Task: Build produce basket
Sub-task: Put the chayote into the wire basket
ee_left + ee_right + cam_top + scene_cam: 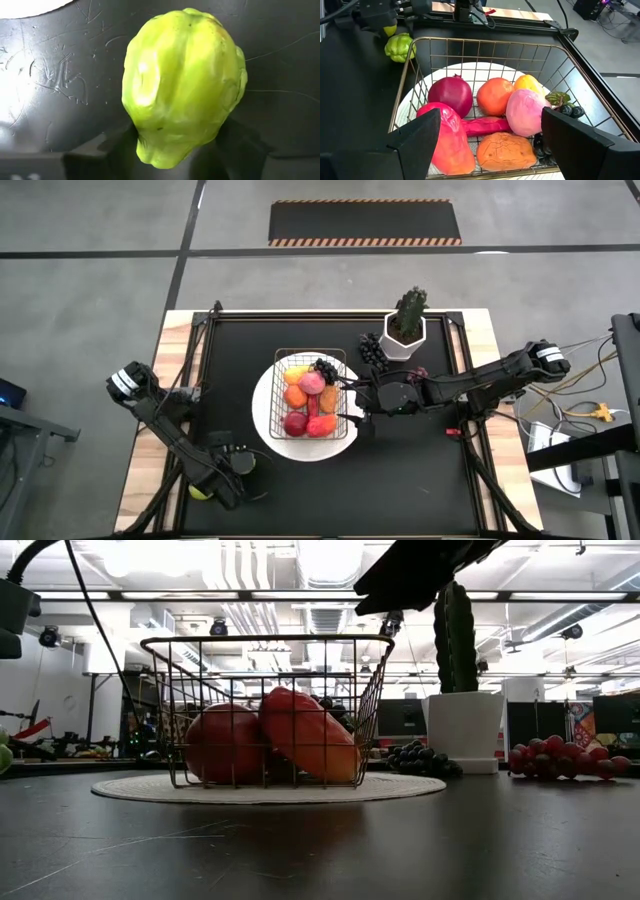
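Observation:
The wire basket (310, 394) stands on a round white plate (262, 408) at the table's middle. It holds several toy fruits: a dark red one (450, 95), an orange (495, 95), a peach (527, 112), a red chili (485, 125) and dark grapes (565, 110). My right gripper (357, 402) is open and empty over the basket's right wall, as the right wrist view (491, 120) also shows. My left gripper (238, 463) is open at the near left. Its fingers (107, 147) stand on either side of a green pepper (182, 80) lying on the table. I cannot tell whether they touch it.
A spiky plant in a white pot (405, 330) stands at the far right of the basket. A dark grape bunch (372, 348) lies beside the pot, and red grapes (560, 758) lie to its right. A small yellow-green fruit (200, 492) lies under my left arm.

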Controlling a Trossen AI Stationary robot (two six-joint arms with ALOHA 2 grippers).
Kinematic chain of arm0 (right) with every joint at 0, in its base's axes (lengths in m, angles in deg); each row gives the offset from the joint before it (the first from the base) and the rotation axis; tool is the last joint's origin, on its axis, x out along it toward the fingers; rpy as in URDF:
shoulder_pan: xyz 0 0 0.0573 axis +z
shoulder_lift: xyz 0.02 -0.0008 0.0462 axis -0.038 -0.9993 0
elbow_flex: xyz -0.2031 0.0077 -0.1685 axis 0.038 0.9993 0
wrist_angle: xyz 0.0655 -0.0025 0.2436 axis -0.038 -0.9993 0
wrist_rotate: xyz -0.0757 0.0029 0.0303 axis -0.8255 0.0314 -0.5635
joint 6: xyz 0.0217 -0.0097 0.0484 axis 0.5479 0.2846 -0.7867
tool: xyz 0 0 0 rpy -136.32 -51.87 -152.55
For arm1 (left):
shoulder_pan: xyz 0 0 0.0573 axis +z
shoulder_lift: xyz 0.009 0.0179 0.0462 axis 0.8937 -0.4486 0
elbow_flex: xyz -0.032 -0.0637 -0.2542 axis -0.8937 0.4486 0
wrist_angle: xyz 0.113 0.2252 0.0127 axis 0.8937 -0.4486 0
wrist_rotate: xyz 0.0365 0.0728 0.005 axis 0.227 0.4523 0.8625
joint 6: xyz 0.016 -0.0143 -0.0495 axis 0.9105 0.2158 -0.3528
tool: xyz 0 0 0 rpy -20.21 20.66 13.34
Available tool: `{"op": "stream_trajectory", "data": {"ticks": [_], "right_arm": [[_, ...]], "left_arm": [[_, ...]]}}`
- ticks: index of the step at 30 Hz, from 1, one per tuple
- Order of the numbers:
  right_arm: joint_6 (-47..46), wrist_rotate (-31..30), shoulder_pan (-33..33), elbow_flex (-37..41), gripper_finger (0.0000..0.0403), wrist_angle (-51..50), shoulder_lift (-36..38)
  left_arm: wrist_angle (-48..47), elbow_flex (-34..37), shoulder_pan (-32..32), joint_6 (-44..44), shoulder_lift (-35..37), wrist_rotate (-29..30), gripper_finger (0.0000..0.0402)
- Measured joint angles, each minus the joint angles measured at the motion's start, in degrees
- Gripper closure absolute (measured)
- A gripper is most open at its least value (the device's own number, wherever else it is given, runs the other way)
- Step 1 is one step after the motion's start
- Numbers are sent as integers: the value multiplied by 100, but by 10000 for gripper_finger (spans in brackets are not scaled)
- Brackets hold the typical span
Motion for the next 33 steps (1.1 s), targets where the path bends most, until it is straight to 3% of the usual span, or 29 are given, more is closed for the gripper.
{"op": "stream_trajectory", "data": {"ticks": [4, 12, 21, 27, 30, 33], "right_arm": [[36, 0, 0, 1, 76, -18, 0], [123, 0, 0, 2, 76, -25, 0], [334, 13, 0, 2, 76, 30, 2], [373, 371, 0, 5, 76, 50, 4], [470, 856, 15, 24, 76, 50, 4], [602, 964, 47, 34, 76, 245, 4]], "left_arm": [[-7, 0, 0, -5, 0, 2, 209], [-60, -237, 0, -134, 132, 232, 213], [-27, -975, -2, 98, 868, 1636, 214], [852, -1244, -7, 1253, 1465, 2176, 215], [1609, -1136, -5, 2252, 1768, 2739, 214], [2271, -952, 44, 3140, 2003, 3506, 206]]}}
